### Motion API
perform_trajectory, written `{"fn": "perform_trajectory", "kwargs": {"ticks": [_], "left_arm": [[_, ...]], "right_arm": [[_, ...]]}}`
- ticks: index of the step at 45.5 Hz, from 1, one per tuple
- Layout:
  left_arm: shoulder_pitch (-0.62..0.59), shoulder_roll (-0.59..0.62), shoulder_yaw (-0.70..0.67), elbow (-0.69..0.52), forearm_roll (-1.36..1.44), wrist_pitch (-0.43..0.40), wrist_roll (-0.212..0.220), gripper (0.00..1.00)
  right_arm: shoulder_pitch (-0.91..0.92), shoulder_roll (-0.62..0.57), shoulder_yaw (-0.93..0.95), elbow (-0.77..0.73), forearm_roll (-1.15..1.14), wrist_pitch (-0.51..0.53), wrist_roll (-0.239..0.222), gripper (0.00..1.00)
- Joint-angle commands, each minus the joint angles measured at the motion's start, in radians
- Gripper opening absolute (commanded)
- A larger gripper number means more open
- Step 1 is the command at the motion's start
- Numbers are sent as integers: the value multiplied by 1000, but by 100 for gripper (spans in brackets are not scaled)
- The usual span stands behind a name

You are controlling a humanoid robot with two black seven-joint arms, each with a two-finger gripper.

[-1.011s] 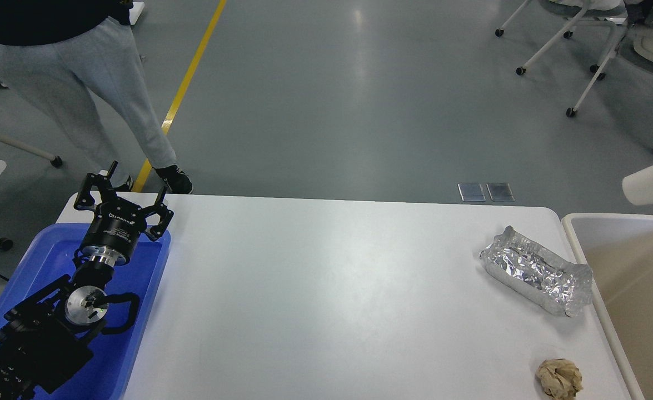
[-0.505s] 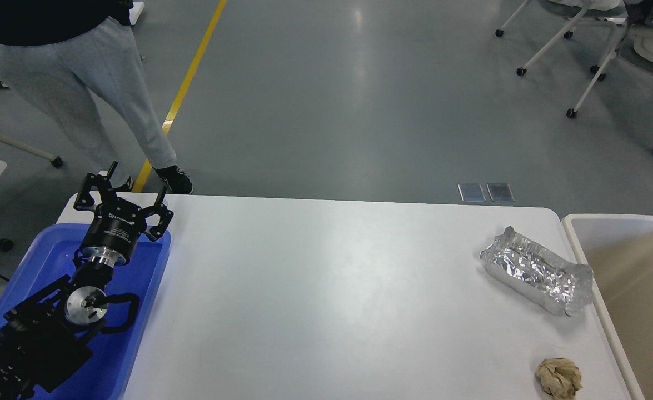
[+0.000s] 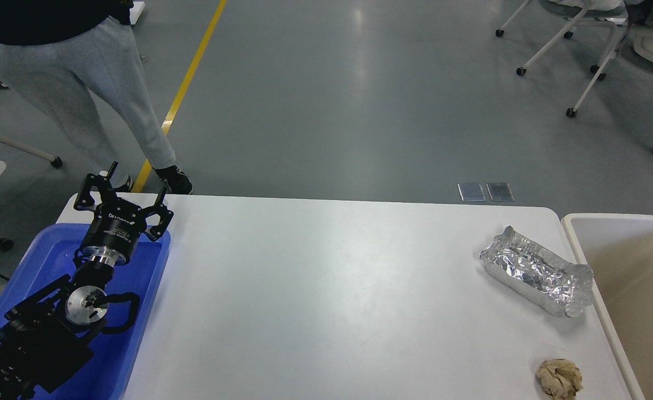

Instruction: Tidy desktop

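The robot's black two-finger left gripper (image 3: 136,180) stands over the far end of a shallow blue plastic tray (image 3: 143,303) at the left edge of the table, its fingers spread wide apart and pointing away toward the floor beyond, with nothing between them. The black arm behind it runs down to the lower left corner, above the tray. The right gripper is nowhere in sight.

The desktop (image 3: 326,294), a broad glossy white rectangular tabletop with rounded corners, fills the lower half of the scene, with the tray lying along its left side. Over on the right side of it sits a crumpled silver foil container (image 3: 537,272), lying at a slant near the right edge. Nearer the front, at the lower right, is a small crumpled ball of brown paper (image 3: 559,378), well apart from the foil and just beside the table's edge. Right next to that edge stands a beige open bin (image 3: 573,222) with a pale rim.

Behind the table, at the upper left, a person in light grey trousers and dark shoes (image 3: 104,94) stands on the grey floor beside a yellow floor line (image 3: 184,91). White wheeled chairs (image 3: 576,33) are at the upper right.
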Motion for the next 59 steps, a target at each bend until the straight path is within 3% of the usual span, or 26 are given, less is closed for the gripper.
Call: {"fn": "perform_trajectory", "kwargs": {"ticks": [1, 9, 23, 26, 29, 32, 33, 59], "left_arm": [[0, 0, 0, 0, 0, 0, 0, 100], [0, -1, 0, 0, 0, 0, 0, 100], [0, -1, 0, 0, 0, 0, 0, 100], [0, -1, 0, 0, 0, 0, 0, 100], [0, -1, 0, 0, 0, 0, 0, 100], [0, 0, 0, 0, 0, 0, 0, 100], [0, -1, 0, 0, 0, 0, 0, 100], [-2, 0, 0, 0, 0, 0, 0, 100]], "right_arm": [[-53, 157, 61, -231, 45, -3, -6, 0], [-55, 165, 88, -241, 48, -21, -12, 0], [-52, 173, 92, -239, 48, -23, -61, 1], [-47, 173, 95, -239, 48, -27, -87, 41], [-44, 173, 99, -239, 49, -30, -113, 65], [-42, 171, 122, -241, 49, -27, -125, 97], [-42, 171, 131, -241, 49, -27, -125, 99], [-44, 160, 147, -248, 48, -38, -124, 99]]}}
